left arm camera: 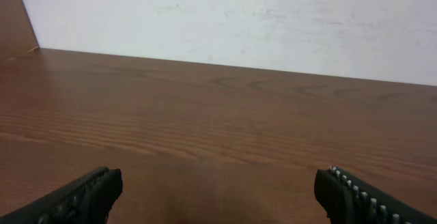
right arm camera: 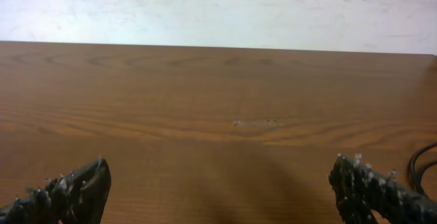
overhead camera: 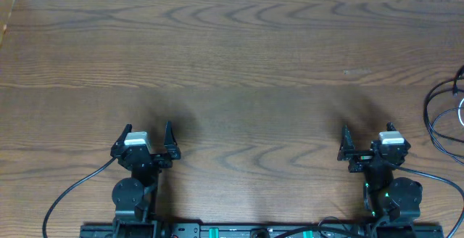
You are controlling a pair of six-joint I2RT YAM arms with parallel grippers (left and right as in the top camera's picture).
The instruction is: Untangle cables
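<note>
The cables (overhead camera: 440, 115) lie at the table's far right edge: thin black loops with a bit of white cord beside them, mostly cut off by the frame. In the right wrist view one black loop (right arm camera: 421, 158) shows at the right border. My right gripper (overhead camera: 367, 131) is open near the front edge, left of the cables and apart from them. Its fingers (right arm camera: 355, 183) stand wide with only bare wood between them. My left gripper (overhead camera: 147, 130) is open at the front left, far from the cables. Its view shows wide-spread fingers (left arm camera: 345, 190) over bare wood.
The brown wooden table (overhead camera: 232, 64) runs back to a white wall (left arm camera: 239, 19). A faint pale scuff (right arm camera: 256, 123) marks the wood ahead of the right gripper. Black arm cables (overhead camera: 69, 194) trail from both grippers at the front edge.
</note>
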